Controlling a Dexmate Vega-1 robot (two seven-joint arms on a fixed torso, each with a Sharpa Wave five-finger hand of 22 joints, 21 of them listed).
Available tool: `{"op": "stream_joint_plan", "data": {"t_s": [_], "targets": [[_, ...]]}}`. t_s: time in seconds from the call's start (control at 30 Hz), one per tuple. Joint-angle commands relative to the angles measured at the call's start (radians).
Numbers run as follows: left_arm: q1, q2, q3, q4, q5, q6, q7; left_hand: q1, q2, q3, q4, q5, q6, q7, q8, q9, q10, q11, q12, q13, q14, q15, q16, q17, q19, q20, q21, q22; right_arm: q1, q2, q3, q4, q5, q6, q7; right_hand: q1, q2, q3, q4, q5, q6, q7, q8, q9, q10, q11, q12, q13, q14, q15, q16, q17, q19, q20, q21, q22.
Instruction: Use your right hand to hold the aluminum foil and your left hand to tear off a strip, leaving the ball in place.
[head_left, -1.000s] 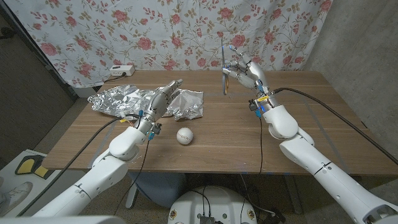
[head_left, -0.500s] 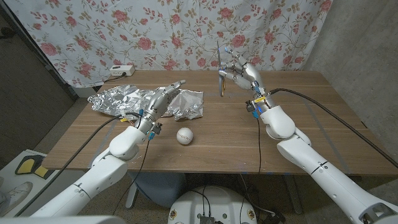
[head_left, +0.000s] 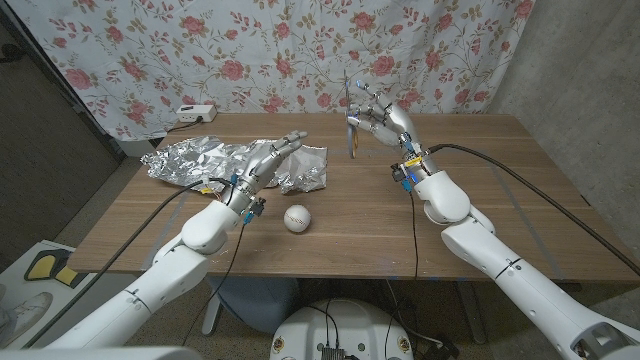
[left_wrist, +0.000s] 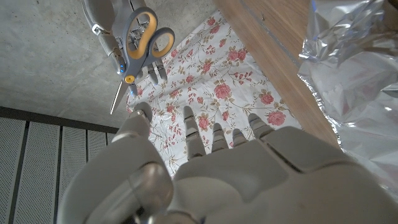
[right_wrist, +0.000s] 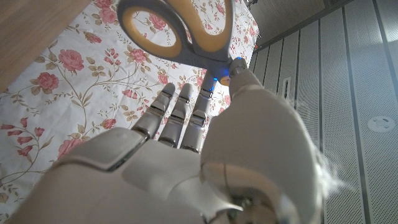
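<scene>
Crumpled aluminum foil (head_left: 195, 160) lies on the table's left part, with a bunched piece (head_left: 308, 168) at its right end. A white ball (head_left: 296, 217) sits on the wood in front of that end. My left hand (head_left: 262, 163) hovers over the foil, its fingers stretched out and holding nothing; the left wrist view shows this hand (left_wrist: 217, 168) beside the foil (left_wrist: 360, 81). My right hand (head_left: 385, 118) is raised above the table's back middle and grips scissors (head_left: 352, 125), blades pointing up. The grey-and-yellow handles of the scissors (right_wrist: 180, 31) show past my right hand (right_wrist: 186, 155).
A small white box (head_left: 195, 112) with a cable sits at the back left of the wooden table (head_left: 480, 190). A floral curtain (head_left: 250, 50) hangs right behind the table. Bare wood stretches to the right of the ball.
My right hand has carried the scissors a little to the left, toward the foil. My left hand's fingers have reached slightly further right over the foil.
</scene>
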Motion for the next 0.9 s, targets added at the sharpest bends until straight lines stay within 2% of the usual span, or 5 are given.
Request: {"op": "stream_joint_plan", "data": {"t_s": [0.03,0.43,0.67,0.9], "targets": [[-0.058,-0.012,0.043,0.028,0.017,0.013,-0.034,0.028,-0.002,0.008,0.0,0.0,0.034,0.001,0.013,0.002,-0.013,0.0,0.001,0.002,-0.031,-0.001,0.002,0.001,-0.008,-0.002,0.0,0.003,0.008,0.007,-0.013,0.023,0.039,0.016,0.032,0.008,0.009,-0.006,-0.001,0.006,0.007,0.0,0.001,0.004,0.154,-0.153,0.006,0.006,0.003,-0.186,0.004,0.006,0.003,0.002,0.0,0.003],[-0.061,-0.016,0.053,0.03,0.012,0.002,-0.039,0.047,-0.025,0.002,-0.001,-0.01,0.057,-0.008,0.017,0.002,-0.032,0.006,-0.002,0.002,-0.041,-0.001,0.001,0.002,-0.013,-0.004,-0.001,0.003,0.007,0.01,-0.021,0.022,0.059,0.012,0.048,0.01,0.009,-0.009,-0.001,0.007,0.007,-0.001,-0.001,0.004,0.154,-0.153,0.009,0.005,0.001,-0.186,0.004,0.009,0.001,0.004,0.0,0.003],[-0.06,-0.013,0.057,0.029,-0.008,0.0,-0.058,0.057,-0.032,0.001,0.0,-0.012,0.071,-0.007,0.021,0.002,-0.035,0.007,-0.001,0.002,-0.043,0.001,0.002,0.002,-0.015,-0.001,-0.001,0.003,0.017,0.003,-0.036,0.025,0.078,0.012,0.086,0.01,0.009,-0.011,-0.001,0.007,0.004,-0.002,-0.004,0.004,0.153,-0.154,0.01,0.004,-0.001,-0.186,0.003,0.011,-0.001,0.005,-0.001,0.003],[-0.069,-0.02,0.063,0.039,-0.02,-0.01,-0.074,0.078,-0.037,0.0,0.004,-0.013,0.102,-0.001,0.026,0.003,-0.068,0.007,-0.009,0.002,-0.049,-0.002,0.003,0.003,-0.014,-0.008,0.001,0.003,0.02,0.02,-0.045,0.033,0.094,0.013,0.09,0.011,0.01,-0.014,0.0,0.007,-0.016,0.004,-0.013,0.004,0.15,-0.154,0.012,0.003,-0.004,-0.185,0.003,0.014,-0.002,0.007,-0.001,0.003]]}}
